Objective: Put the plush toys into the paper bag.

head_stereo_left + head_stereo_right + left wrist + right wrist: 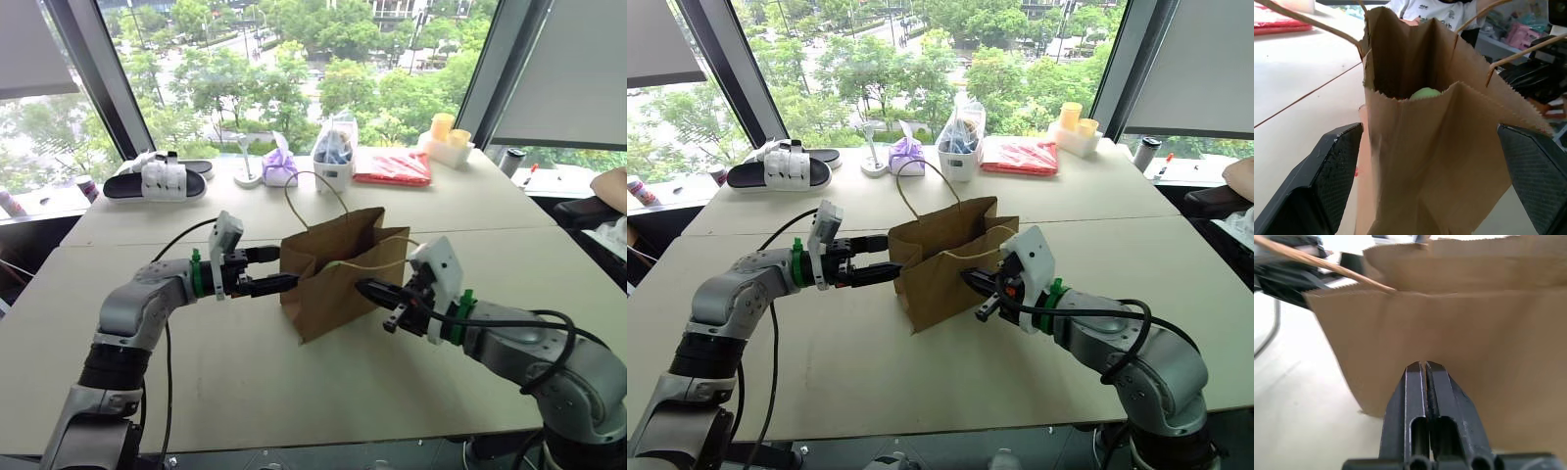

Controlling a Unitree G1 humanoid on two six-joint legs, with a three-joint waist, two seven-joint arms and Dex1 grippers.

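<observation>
The plain brown kraft paper bag (338, 269) with thin tan loop handles is standing upright at the centre of the pale table (245, 362). A fuzzy lime-green plush toy (1425, 93) is sitting inside it. The left gripper (272, 269) is hovering at the bag's 9 o'clock edge, fingers spread wide apart. The right gripper (370, 290) is pointing at the bag's 3 o'clock side, fingers pressed together on nothing.

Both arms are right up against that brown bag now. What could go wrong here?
The brown paper bag stands upright, light and unsupported. The left gripper, fingers open at its narrow end, could tip it. The shut right gripper points at its side and might dent it. A lime green plush toy inside could spill.
</observation>
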